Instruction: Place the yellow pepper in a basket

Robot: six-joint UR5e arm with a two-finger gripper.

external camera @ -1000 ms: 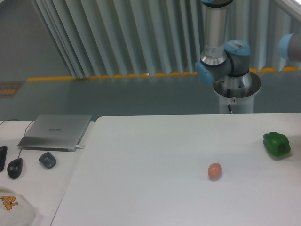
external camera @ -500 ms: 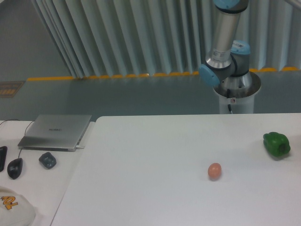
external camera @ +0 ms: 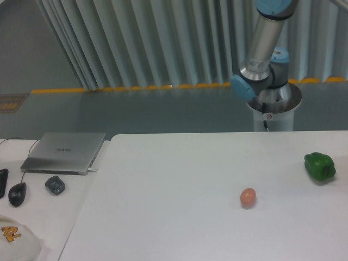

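Yellow pepper? We can't find it anywhere in this shot, and no basket shows up either. On the white worktop (external camera: 179, 190) we only see the green pepper (external camera: 319, 166) near the right edge and a brownish egg (external camera: 248, 197) well apart from it toward the middle. Off to the left sit a laptop (external camera: 64, 152), a mouse (external camera: 17, 193) and a small dark lump (external camera: 54, 185).

What's changed over the last second: the arm (external camera: 265, 46) has leaned its upper link further right, while everything on the worktop stayed put. The hand itself is out of frame, so we can't tell whether it's open or carrying anything. Our guess is the action is happening off-camera to the right.
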